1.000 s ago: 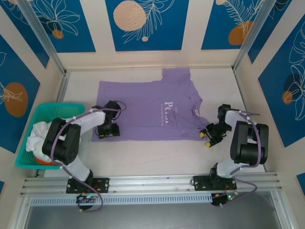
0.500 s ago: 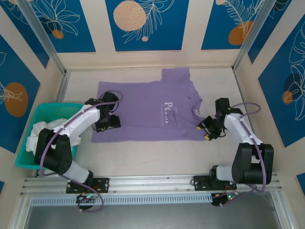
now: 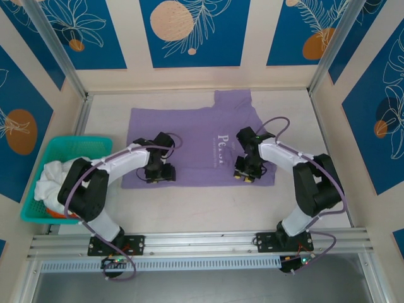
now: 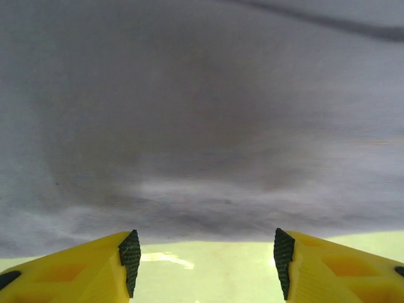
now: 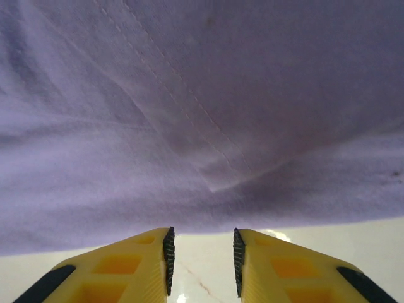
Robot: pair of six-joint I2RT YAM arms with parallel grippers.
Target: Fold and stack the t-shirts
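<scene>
We see the soft lavender-purple short-sleeved t-shirt (image 3: 196, 148) spread flat mid-table, with both arms low over its near hem. The left gripper (image 4: 206, 252) has its yellow fingers (image 4: 95, 268) well apart, gripping nothing. The right gripper (image 5: 202, 252) is parted only narrowly (bare tabletop shows between).

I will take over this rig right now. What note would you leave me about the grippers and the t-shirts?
Left gripper: open, low at the near edge of the lavender t-shirt, holding nothing.
Right gripper: jaws narrowly apart, nothing between them, at the same near edge.
White t-shirts: bunched in the teal basket.
Done: lavender shirt spread flat on the table.
Left: fold it, then fold and stack the white ones.
</scene>
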